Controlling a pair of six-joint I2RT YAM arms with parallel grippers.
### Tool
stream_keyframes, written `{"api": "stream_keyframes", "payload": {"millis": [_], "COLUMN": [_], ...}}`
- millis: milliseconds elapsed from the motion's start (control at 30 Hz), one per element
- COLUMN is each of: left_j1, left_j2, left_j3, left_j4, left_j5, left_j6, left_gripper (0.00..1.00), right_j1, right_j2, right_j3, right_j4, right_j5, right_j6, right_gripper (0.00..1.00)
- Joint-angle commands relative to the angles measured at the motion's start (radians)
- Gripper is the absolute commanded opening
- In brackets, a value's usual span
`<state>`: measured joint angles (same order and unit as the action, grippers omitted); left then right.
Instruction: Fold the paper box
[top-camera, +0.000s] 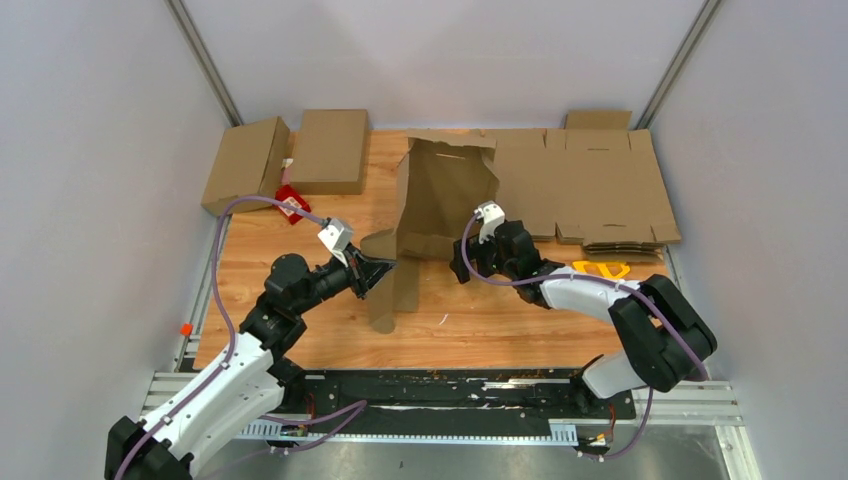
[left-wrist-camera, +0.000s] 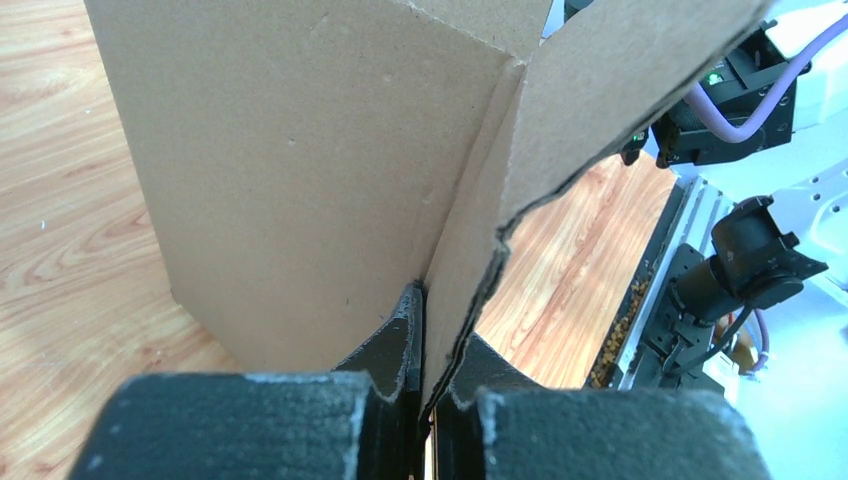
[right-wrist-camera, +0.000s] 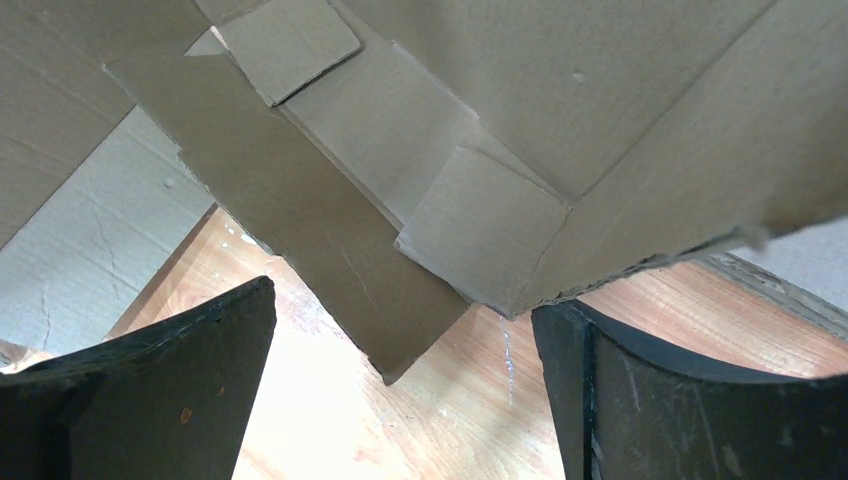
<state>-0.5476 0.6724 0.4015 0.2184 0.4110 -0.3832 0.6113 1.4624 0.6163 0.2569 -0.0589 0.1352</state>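
Observation:
The brown paper box (top-camera: 440, 200) stands half-formed in the middle of the table, its panels upright and a flap (top-camera: 385, 285) hanging toward the front. My left gripper (top-camera: 378, 272) is shut on that flap; the left wrist view shows its edge (left-wrist-camera: 470, 290) pinched between the two black fingers (left-wrist-camera: 395, 345). My right gripper (top-camera: 466, 258) is open beside the box's right lower corner. In the right wrist view the box's flaps (right-wrist-camera: 400, 200) hang above and between the wide-apart fingers (right-wrist-camera: 180, 370), touching neither.
A stack of flat cardboard blanks (top-camera: 590, 185) lies at the back right. Two folded boxes (top-camera: 245, 160) (top-camera: 330, 150) sit at the back left, with a red object (top-camera: 291, 203) between them. A yellow tool (top-camera: 602, 268) lies beside the right arm.

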Motion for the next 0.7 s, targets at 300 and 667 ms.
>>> {"api": "stream_keyframes", "payload": {"millis": [300,667], "left_j1": [-0.002,-0.001], "left_j2": [0.038,0.052], "left_j3": [0.008,0.007], "left_j4": [-0.096,-0.085], "left_j5": [0.001,0.009], "left_j6": [-0.042,-0.043], "left_gripper": [0.05,0.06], "right_j1": [-0.062,-0.066], "right_j2": [0.002,0.061], "right_j3": [0.019,0.068], "right_j4": [0.053,0.01], "right_j5": [-0.115,-0.208], "right_j6": [-0.025,-0.083], "right_gripper": [1.0,1.0]}}
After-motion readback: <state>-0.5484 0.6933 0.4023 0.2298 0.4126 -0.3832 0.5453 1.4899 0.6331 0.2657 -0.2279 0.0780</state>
